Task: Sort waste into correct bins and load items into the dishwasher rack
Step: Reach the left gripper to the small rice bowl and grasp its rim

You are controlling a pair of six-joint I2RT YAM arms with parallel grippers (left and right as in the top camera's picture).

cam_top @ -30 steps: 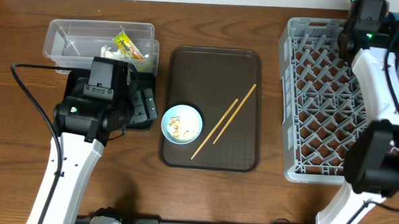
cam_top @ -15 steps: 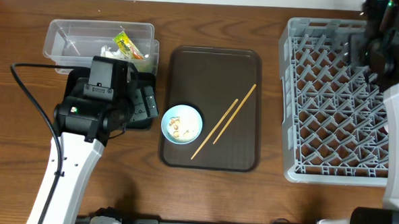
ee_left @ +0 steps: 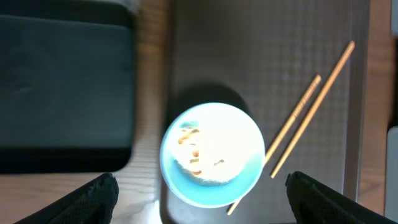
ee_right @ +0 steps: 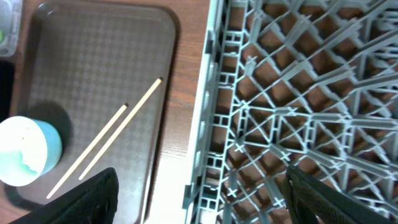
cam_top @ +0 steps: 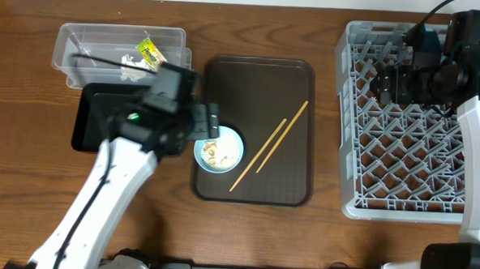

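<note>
First, at the counter's (cam_top: 317,235) far-left corner stands the tub (cam_top: 90,40), with the wrapper (cam_top: 151,53) lying in it and the scraps (cam_top: 130,63) just beside the wrapper. Just in front of the tub lies the black tray (cam_top: 98,120), partly covered from above by the left arm.

The left pincer (cam_top: 211,127) hangs over the left edge of the brown tray (cam_top: 258,83), right by the bowl's rear rim. Its fingers (ee_left: 93,196) are spread wide with nothing between them (the wrist view shows one tip at each lower corner and the bowl in the gap below).

The bowl (cam_top: 219,150) sits upright on the brown tray's front-left part, with pale bits (ee_left: 194,152) inside it. To its right the chopsticks (cam_top: 274,142) lie side by side on the brown tray, slanting from the front near the bowl up toward the tray's rear-right. Whether they touch the bowl cannot be told.

Right of the brown tray, and apart from it, the rack (cam_top: 401,158) takes up the counter's right side. The right pincer (cam_top: 386,82) hovers above the rack's rear-left part, its fingers (ee_right: 87,196) also set wide and gripping nothing.
</note>
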